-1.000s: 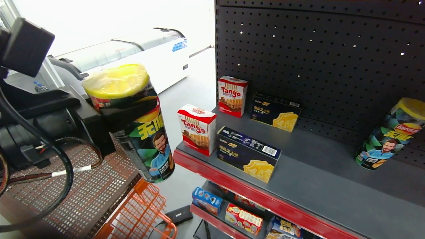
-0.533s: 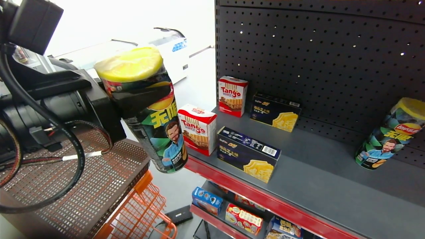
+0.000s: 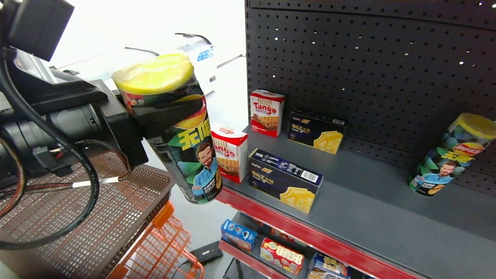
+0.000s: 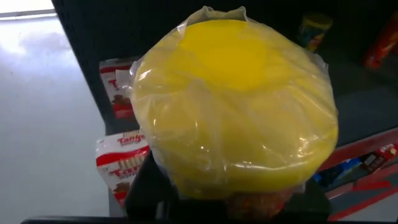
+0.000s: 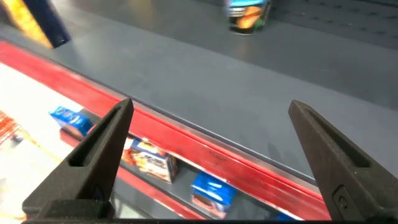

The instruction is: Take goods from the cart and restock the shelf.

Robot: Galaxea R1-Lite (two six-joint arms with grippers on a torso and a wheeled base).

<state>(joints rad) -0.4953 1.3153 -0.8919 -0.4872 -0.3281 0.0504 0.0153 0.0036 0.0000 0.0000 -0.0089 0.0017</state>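
Observation:
My left gripper is shut on a tall chips can with a yellow lid, held upright in the air just left of the grey shelf's red front edge. The can's yellow lid is close up in the left wrist view. A second, matching chips can stands at the shelf's back right. My right gripper is open, over the shelf's red front edge, with that far can beyond it.
Two red-and-white wafer boxes and two dark blue biscuit boxes stand on the shelf's left part. An orange cart with a perforated brown tray sits at lower left. Lower shelves hold small packs.
My left gripper has carried the chips can up and to the right, toward the shelf's front edge. The head view has shifted slightly between half a second ago and now.

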